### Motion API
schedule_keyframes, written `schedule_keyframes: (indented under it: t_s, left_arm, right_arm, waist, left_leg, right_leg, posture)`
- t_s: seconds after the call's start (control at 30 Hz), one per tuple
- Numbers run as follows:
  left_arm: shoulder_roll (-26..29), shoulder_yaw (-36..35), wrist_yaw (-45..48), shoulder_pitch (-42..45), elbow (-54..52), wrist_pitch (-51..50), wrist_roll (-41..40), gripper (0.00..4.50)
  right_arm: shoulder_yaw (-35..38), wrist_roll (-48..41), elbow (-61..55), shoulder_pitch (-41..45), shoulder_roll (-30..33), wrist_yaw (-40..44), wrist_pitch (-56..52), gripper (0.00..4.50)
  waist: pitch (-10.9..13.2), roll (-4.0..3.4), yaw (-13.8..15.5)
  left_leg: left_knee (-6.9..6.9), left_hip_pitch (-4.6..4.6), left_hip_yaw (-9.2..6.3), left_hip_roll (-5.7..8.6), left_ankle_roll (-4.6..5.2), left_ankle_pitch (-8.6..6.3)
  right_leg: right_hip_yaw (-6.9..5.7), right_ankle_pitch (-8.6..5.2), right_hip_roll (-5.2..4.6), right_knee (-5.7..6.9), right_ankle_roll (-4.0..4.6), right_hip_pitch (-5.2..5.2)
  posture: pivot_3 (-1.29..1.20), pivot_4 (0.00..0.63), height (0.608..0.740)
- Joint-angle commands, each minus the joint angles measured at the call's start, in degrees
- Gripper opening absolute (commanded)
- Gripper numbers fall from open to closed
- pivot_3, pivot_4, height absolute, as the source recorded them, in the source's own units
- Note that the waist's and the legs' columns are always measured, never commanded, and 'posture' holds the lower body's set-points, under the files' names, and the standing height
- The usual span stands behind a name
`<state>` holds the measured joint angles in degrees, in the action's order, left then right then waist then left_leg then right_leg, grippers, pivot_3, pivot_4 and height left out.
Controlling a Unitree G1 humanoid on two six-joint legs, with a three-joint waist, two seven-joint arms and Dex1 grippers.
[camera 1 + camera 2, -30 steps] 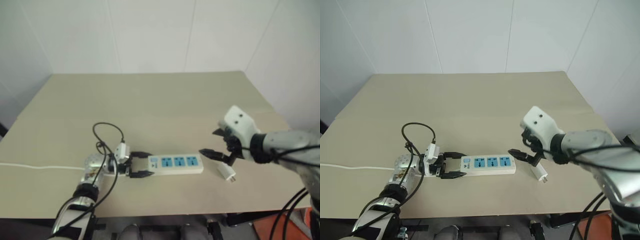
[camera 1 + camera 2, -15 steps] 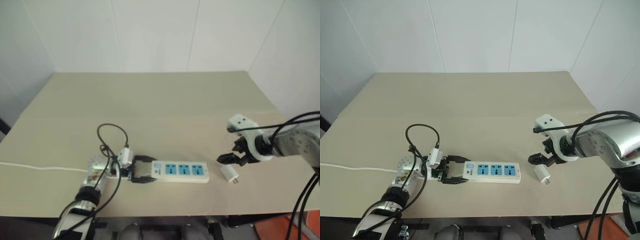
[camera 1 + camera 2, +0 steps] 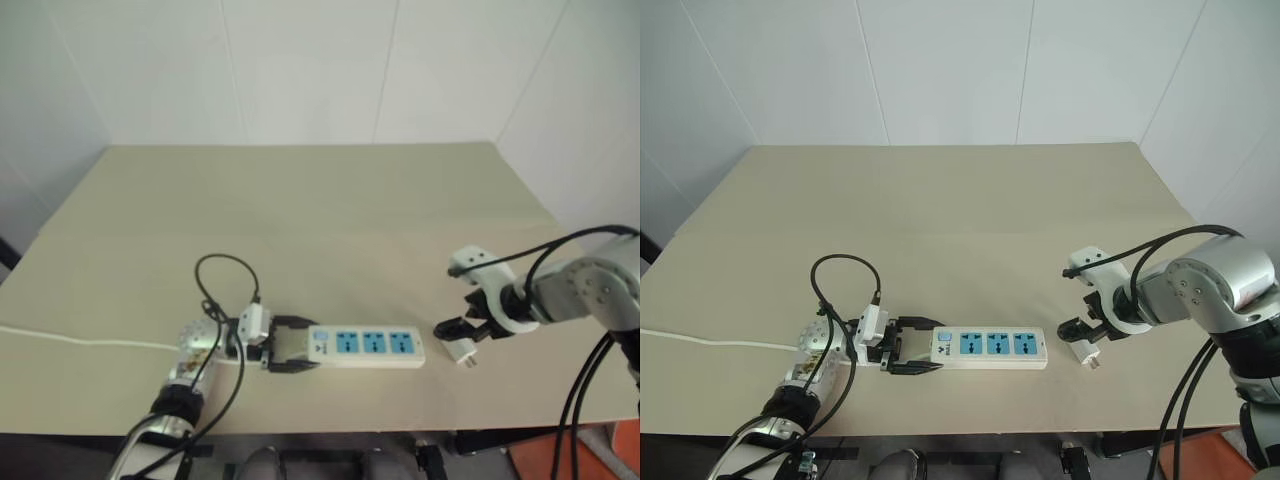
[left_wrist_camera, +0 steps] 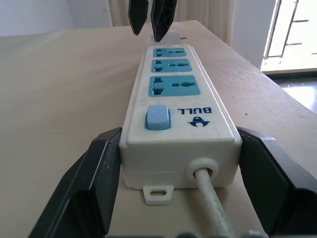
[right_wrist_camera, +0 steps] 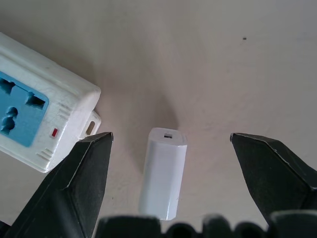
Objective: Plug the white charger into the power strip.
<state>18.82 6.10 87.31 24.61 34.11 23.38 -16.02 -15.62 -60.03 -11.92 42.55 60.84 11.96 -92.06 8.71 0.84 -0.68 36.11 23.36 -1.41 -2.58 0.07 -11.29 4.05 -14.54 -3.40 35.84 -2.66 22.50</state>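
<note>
We see the power strip [image 3: 992, 347] lying flat near the front edge of the beige table [image 3: 960, 220], its three blue sockets facing up. Our left gripper [image 3: 908, 355] grasps the strip's switch end, one black finger pressed against each long side, with the thin white cord [image 4: 210, 206] leaving between them. The white charger [image 5: 163, 173] lies on its side on the table just right of the strip's far end, not touching it. Our right gripper [image 5: 168, 168] hangs over the charger, released, fingers spread wide to either side and clear of it.
</note>
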Motion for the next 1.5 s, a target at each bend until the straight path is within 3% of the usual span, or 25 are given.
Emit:
schedule_keyframes:
  t_s: [0.03,0.47,0.57,0.87,1.0,1.23,1.5]
  left_arm:
    - [0.69,1.30,0.29,-0.94,-2.16,-0.73,0.20,3.22]
    - [1.34,1.70,-1.43,-1.60,-3.47,-1.28,0.40,3.22]
    - [1.47,1.68,-1.98,-1.68,-3.55,-1.30,0.52,3.22]
    - [1.83,2.09,-2.60,-1.67,-3.59,-1.03,0.72,3.22]
    - [1.83,1.92,-2.52,-1.30,-3.10,-0.24,0.54,3.22]
    - [3.25,1.97,-2.10,-0.66,-4.08,-2.93,0.17,3.22]
    - [5.80,2.65,-6.19,-1.00,-5.92,-8.37,2.42,3.22]
  right_arm:
    - [-0.13,-1.39,-0.37,-0.37,-0.32,-1.58,-0.44,4.50]
    - [-2.36,-0.90,1.30,0.49,-1.71,-2.30,-0.44,4.50]
    - [-3.10,-0.10,1.82,0.66,-2.17,-2.42,-0.44,3.90]
    - [-4.51,2.74,2.69,2.70,-3.44,-2.42,-0.44,1.11]
    - [-4.65,3.44,1.97,3.05,-3.19,-2.00,-0.44,1.11]
    - [-0.60,6.29,-10.74,5.57,-0.11,3.22,2.58,1.11]
    - [14.04,17.53,-14.28,-12.01,-7.49,17.07,40.54,1.11]
  waist:
    - [0.00,0.00,-0.05]
    - [0.00,0.00,-0.07]
    - [0.00,0.00,-0.06]
    - [0.00,0.00,-0.03]
    - [0.00,0.00,-0.04]
    - [0.00,-0.01,-0.20]
    - [-0.03,0.05,-0.18]
  left_leg:
    - [0.00,0.00,0.00,0.00,0.00,0.00]
    - [0.02,-0.01,0.00,-0.01,0.00,0.00]
    - [0.04,-0.02,0.00,0.00,0.00,0.00]
    - [0.05,-0.02,0.00,-0.01,0.00,0.00]
    - [0.05,-0.02,0.01,0.00,0.00,0.00]
    - [0.02,0.00,0.00,-0.05,0.00,0.00]
    - [0.02,-0.08,-0.01,-0.07,0.00,0.00]
  right_leg:
    - [0.00,0.00,0.00,0.00,0.00,0.00]
    - [0.01,0.00,0.01,0.01,0.00,-0.01]
    - [0.01,0.00,0.01,0.02,0.00,-0.01]
    - [0.01,0.00,0.01,0.03,0.00,-0.02]
    - [0.01,0.00,0.01,0.02,0.00,-0.02]
    - [0.01,0.00,0.05,0.05,0.00,0.06]
    - [-0.01,-0.06,0.09,0.01,-0.13,-0.08]
  posture:
    - [0.00,0.150,0.740]
    - [0.00,0.150,0.740]
    - [0.00,0.150,0.740]
    - [0.00,0.150,0.740]
    - [0.00,0.150,0.740]
    - [0.00,0.150,0.740]
    - [0.00,0.150,0.740]
